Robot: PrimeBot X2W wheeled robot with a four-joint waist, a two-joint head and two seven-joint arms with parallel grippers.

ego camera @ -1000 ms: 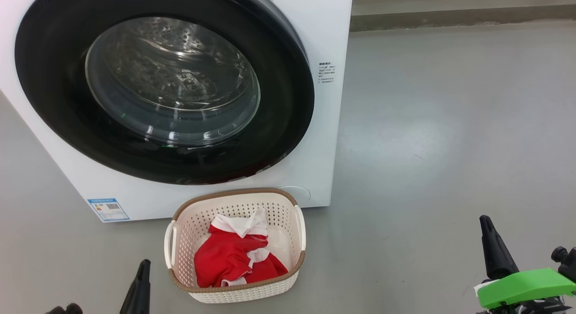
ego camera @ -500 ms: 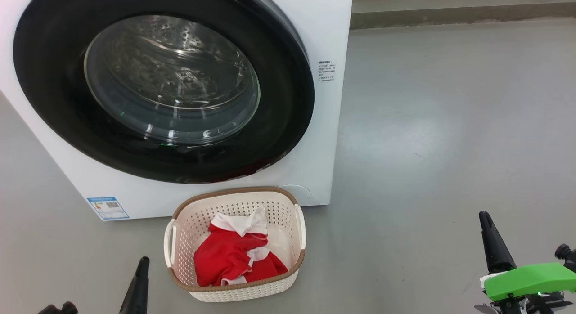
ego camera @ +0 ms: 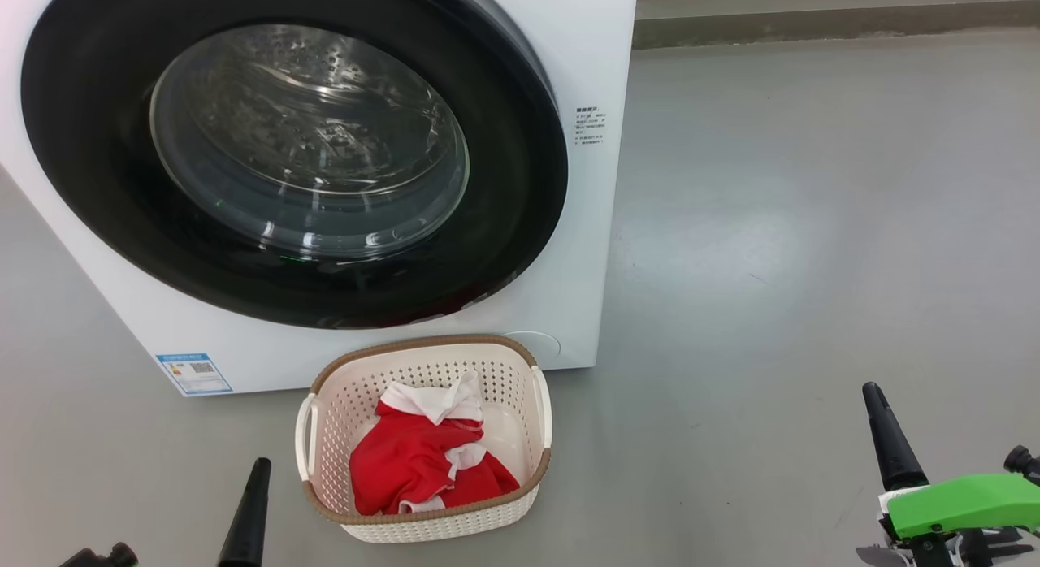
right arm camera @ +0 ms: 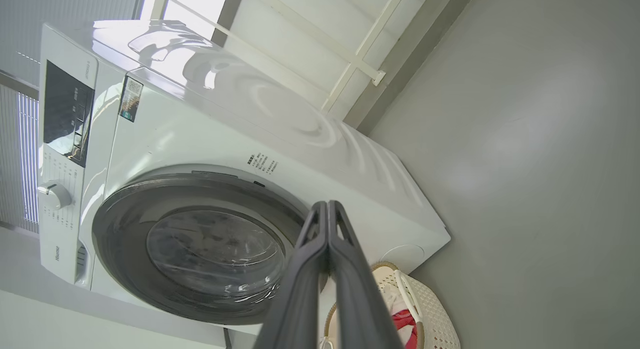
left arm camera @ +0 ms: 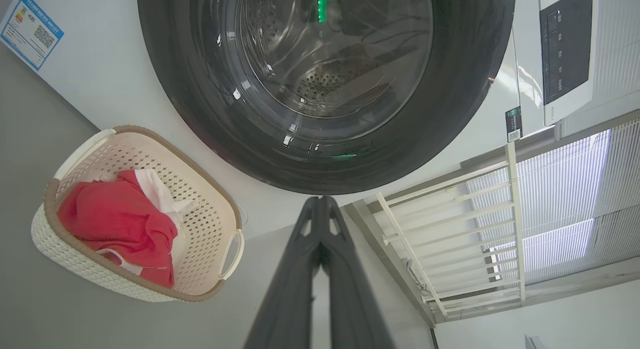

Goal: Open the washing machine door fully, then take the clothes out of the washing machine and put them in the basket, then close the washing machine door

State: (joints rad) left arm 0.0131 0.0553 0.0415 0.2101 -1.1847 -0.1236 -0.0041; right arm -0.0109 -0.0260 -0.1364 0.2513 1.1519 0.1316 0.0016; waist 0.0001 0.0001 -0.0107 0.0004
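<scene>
— Left hand (ego camera: 260, 471), condition?
— Two dark fingers (left arm camera: 300, 269) pressed together, holding nothing; low beside the basket (ego camera: 422, 344) but apart from it, tips toward the washing machine (ego camera: 593, 55).
— Right hand (ego camera: 873, 398)?
— Likewise closed and empty; out over bare floor (ego camera: 772, 250), well apart from everything.
— Washing machine door (ego camera: 520, 185)?
— Black rim lying flat against the white front, shut by the look of it; steel drum (left arm camera: 320, 84) visible through the glass (ego camera: 309, 144); no red inside that I can make out.
— Clothes (ego camera: 414, 465)?
— One red bundle with white trim, in the basket, below its brown rim; basket on the floor just in front of the machine, under the door.
— Changes over the last second?
— Minor; right hand has edged a little rightward in the head view; that whole view has crept slightly, so the camera moved, not the goods; door, basket and clothes as they were.
— Meaning for the task?
— My judgement: all three steps look done; hands drawn back; only the latch is left to confirm.
</scene>
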